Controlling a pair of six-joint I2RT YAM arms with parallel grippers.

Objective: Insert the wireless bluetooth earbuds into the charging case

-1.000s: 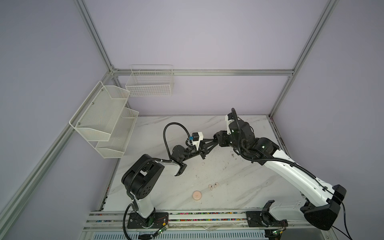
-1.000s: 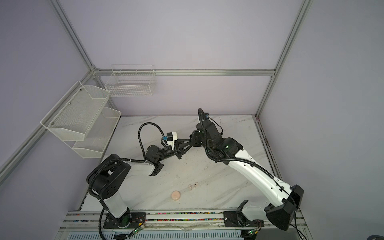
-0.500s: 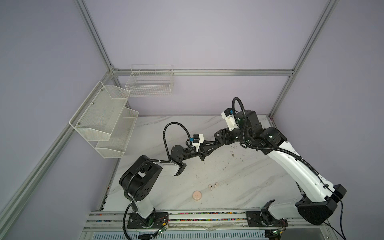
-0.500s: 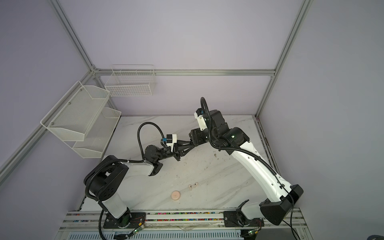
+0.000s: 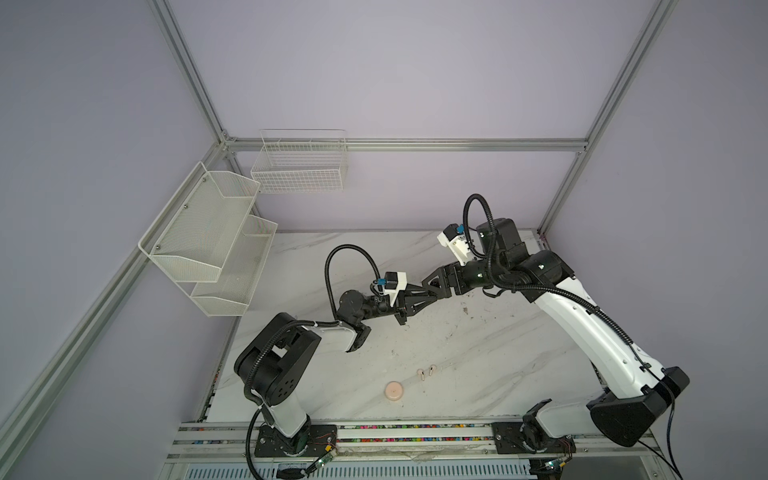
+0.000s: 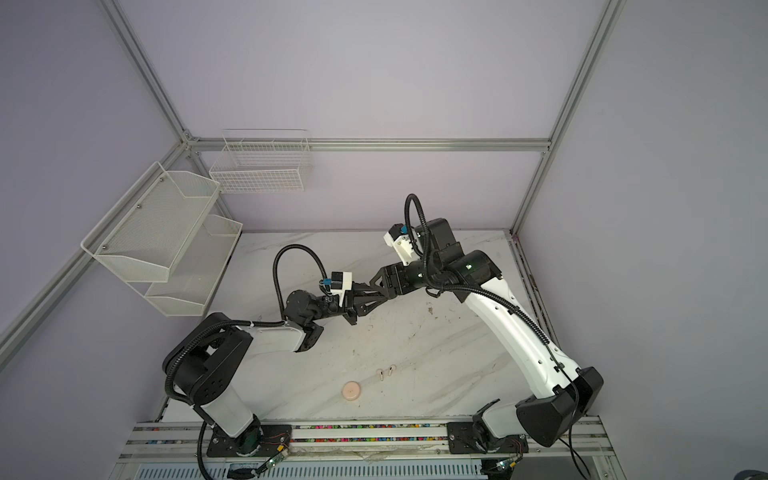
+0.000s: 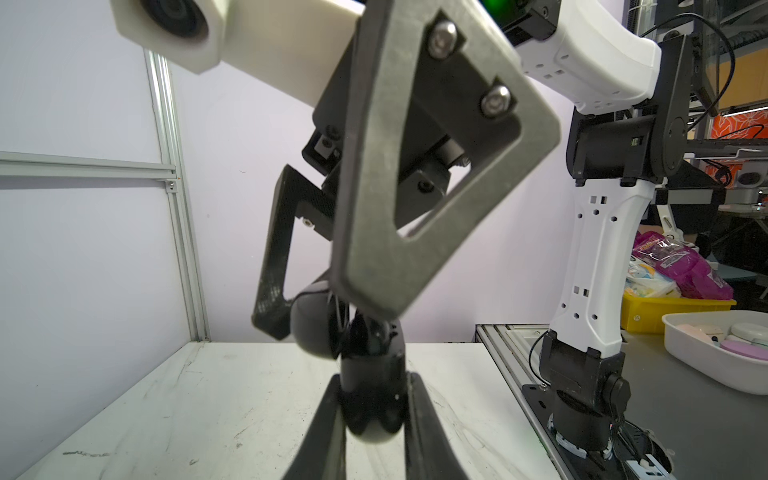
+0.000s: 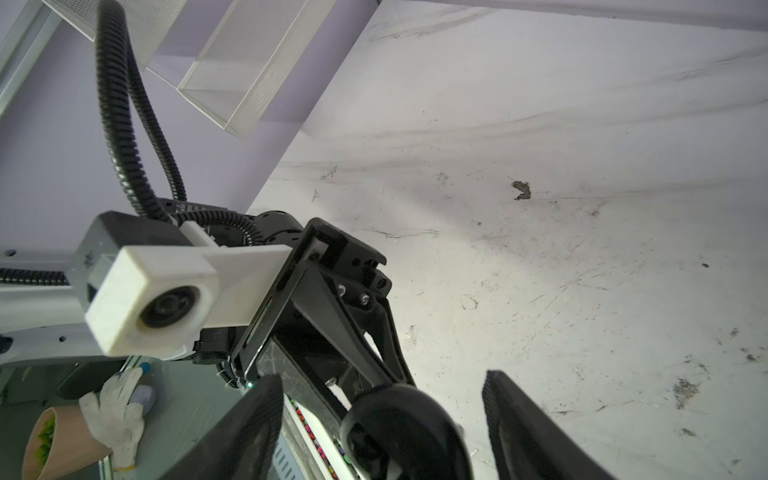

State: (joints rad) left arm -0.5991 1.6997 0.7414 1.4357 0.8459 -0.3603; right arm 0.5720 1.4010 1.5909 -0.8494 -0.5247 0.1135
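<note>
A black round charging case (image 7: 372, 401) is clamped between the fingers of my left gripper (image 7: 374, 386), held above the table with its lid (image 7: 311, 328) hinged open. My right gripper (image 8: 382, 380) stands open with its fingers wide on either side of that case (image 8: 401, 432), not touching it. In both top views the two grippers meet tip to tip over the middle of the table, left gripper (image 5: 428, 297) against right gripper (image 5: 432, 286). Two pale pink earbuds (image 5: 427, 371) (image 6: 386, 372) lie side by side near the front. A shut pink case (image 5: 394, 391) (image 6: 351, 391) sits just left of them.
White mesh shelves (image 5: 216, 241) hang on the left wall and a wire basket (image 5: 299, 166) on the back wall. A rail (image 5: 374, 432) with both arm bases runs along the table's front edge. Off the table beyond the front edge stands a white bin (image 7: 715, 353).
My right gripper has opened from nearly shut to wide. Its wrist has swung up and back while the tips stay by the black case. The left arm has barely moved.
</note>
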